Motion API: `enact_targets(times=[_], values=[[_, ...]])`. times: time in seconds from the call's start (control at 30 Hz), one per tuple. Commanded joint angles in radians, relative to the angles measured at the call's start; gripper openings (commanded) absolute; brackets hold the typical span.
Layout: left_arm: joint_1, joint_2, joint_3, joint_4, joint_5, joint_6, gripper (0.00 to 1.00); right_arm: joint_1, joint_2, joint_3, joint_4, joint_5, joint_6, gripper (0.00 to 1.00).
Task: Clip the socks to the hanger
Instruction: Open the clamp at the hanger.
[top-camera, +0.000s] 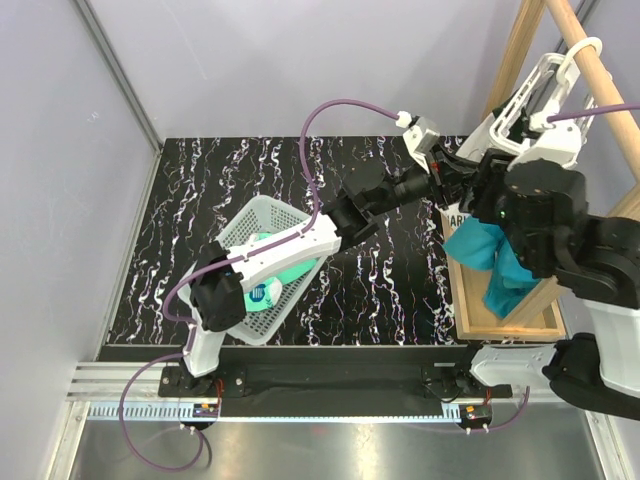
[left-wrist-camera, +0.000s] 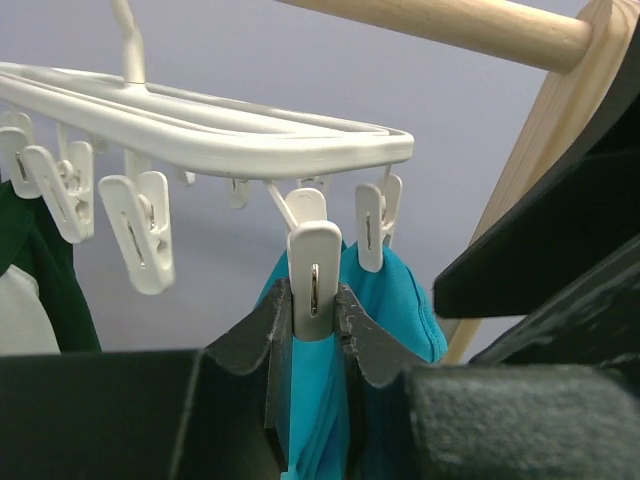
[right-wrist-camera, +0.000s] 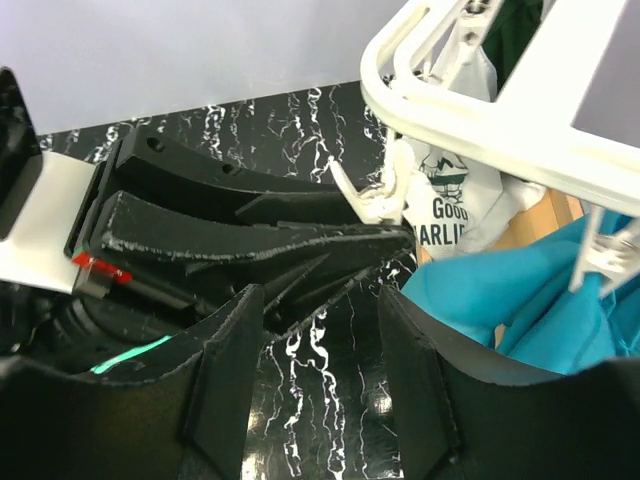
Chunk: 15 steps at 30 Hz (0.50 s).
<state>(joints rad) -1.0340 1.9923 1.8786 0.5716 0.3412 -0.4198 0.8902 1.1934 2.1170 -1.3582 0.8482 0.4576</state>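
The white hanger (left-wrist-camera: 230, 140) hangs from a wooden pole, and small white clips dangle under its bars. My left gripper (left-wrist-camera: 314, 305) is shut on one clip (left-wrist-camera: 314, 262), squeezing its lower end from both sides. Behind that clip hangs a teal cloth (left-wrist-camera: 395, 300). My right gripper (right-wrist-camera: 320, 330) is open below the hanger (right-wrist-camera: 480, 130), with nothing between its fingers; the black marbled table shows in the gap. The left gripper's black fingers (right-wrist-camera: 250, 245) reach across just beyond it. A mint-green sock (top-camera: 268, 290) lies in the basket (top-camera: 262, 213).
The wooden pole (top-camera: 600, 80) and its wooden base frame (top-camera: 500, 322) stand at the right of the table. A white printed cloth (right-wrist-camera: 450, 205) and a dark green and white garment (left-wrist-camera: 30, 270) hang from other clips. The teal cloth (top-camera: 495, 262) hangs above the base frame.
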Motion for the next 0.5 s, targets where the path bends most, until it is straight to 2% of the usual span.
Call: enact_targets(times=[0.0,0.13,0.17,0.2,0.47], values=[[0.006,-0.043,-0.012,-0.006,0.053,-0.019,0.0,-0.008,0.037,0.027,0.041,0.057,0.032,0.57],[0.018,-0.052,-0.03,-0.009,0.056,-0.017,0.0,-0.077,0.072,0.046,0.063,-0.001,0.006,0.57],[0.022,-0.053,-0.036,-0.004,0.056,-0.031,0.0,-0.159,0.098,0.052,0.056,-0.035,-0.003,0.59],[0.025,-0.055,-0.05,0.011,0.059,-0.04,0.0,-0.184,0.109,0.058,0.048,-0.052,-0.007,0.59],[0.038,-0.058,-0.061,0.013,0.073,-0.074,0.0,-0.249,0.066,-0.018,0.151,-0.07,-0.069,0.6]])
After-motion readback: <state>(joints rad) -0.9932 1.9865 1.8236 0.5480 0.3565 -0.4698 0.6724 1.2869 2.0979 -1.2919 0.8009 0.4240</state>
